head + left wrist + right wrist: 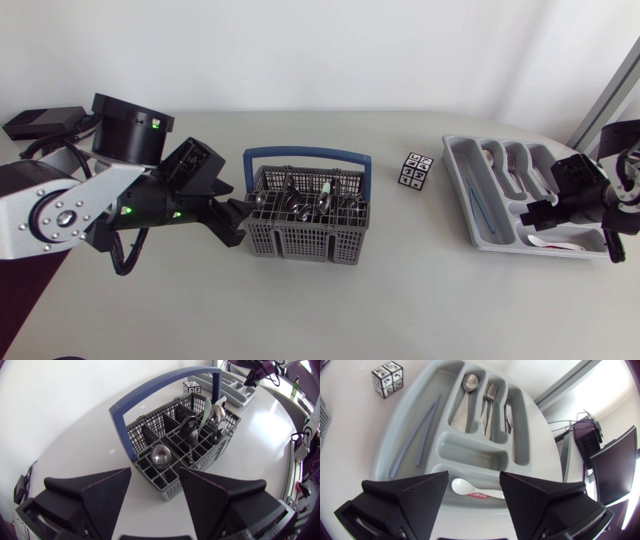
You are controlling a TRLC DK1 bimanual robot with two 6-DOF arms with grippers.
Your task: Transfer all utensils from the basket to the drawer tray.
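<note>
The grey utensil basket with a blue handle stands mid-table and holds several metal utensils. My left gripper is open at the basket's left wall. In the left wrist view the basket lies just ahead of the left gripper, with a round spoon bowl nearest. The grey drawer tray sits at the right. My right gripper hovers open over its near end. Below the right gripper a white spoon lies in the tray.
The tray also holds a metal spoon, forks, a knife and two blue sticks. A black-and-white cube stands between the basket and the tray.
</note>
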